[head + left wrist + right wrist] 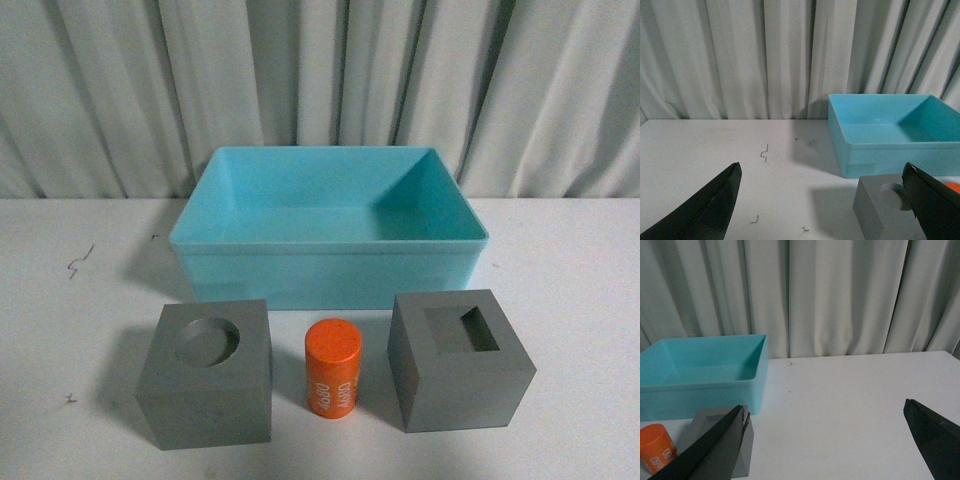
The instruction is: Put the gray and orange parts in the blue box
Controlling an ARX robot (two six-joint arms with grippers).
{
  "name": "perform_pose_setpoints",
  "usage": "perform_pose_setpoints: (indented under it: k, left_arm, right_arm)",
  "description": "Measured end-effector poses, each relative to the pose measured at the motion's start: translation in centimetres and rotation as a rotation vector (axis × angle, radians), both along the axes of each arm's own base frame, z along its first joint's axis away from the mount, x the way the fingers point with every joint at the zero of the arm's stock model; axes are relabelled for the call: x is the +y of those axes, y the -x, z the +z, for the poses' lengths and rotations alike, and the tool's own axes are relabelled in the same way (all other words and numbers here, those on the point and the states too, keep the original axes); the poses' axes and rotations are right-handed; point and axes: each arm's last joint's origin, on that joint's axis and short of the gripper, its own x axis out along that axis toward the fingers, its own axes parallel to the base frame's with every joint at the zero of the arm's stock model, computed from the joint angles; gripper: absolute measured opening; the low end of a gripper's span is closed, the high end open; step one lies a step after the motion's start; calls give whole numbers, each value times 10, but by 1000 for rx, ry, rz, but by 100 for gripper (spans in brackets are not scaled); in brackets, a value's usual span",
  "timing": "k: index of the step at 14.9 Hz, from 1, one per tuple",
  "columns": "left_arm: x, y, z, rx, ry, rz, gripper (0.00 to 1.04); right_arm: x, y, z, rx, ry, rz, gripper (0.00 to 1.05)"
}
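The gray cube with the round recess (pixel 207 372) stands on the white desk (pixel 80 330), nearest the robot's left side, its recess facing up. The gray cube with the rectangular recess (pixel 460 360) stands toward the right, also with its recess up. Between them, apart from both, the orange cylinder (pixel 333 370) stands upright, with white digits running down its side. The three form a row on the near side of the blue box (pixel 330 275), close to its front wall but not touching it. All three are outside the box. The box sits squarely farther back on the desk, its open top showing plain turquoise inner walls and floor.

The left hand (pixel 821 167) is spread wide, its two dark fingers (pixel 705 210) far apart with nothing held between them. One finger overlaps the round-recess cube in the left wrist view, though whether it touches cannot be told. The right hand (pixel 825 405) is spread equally wide and holds nothing. In the right wrist view the rectangular-recess cube shows partly behind one finger, with the cylinder beside it.

A few small dark marks (pixel 78 262) lie on the desk to the left of the box. A pale pleated curtain (pixel 330 80) hangs behind the desk.
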Motion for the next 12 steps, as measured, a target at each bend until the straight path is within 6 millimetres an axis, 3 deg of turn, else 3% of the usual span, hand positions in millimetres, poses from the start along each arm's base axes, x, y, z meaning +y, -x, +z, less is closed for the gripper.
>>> perform_pose_setpoints:
  k: [12]
  left_arm:
    - [0, 0, 0, 0, 0, 0, 98]
  right_arm:
    - [0, 0, 0, 0, 0, 0, 98]
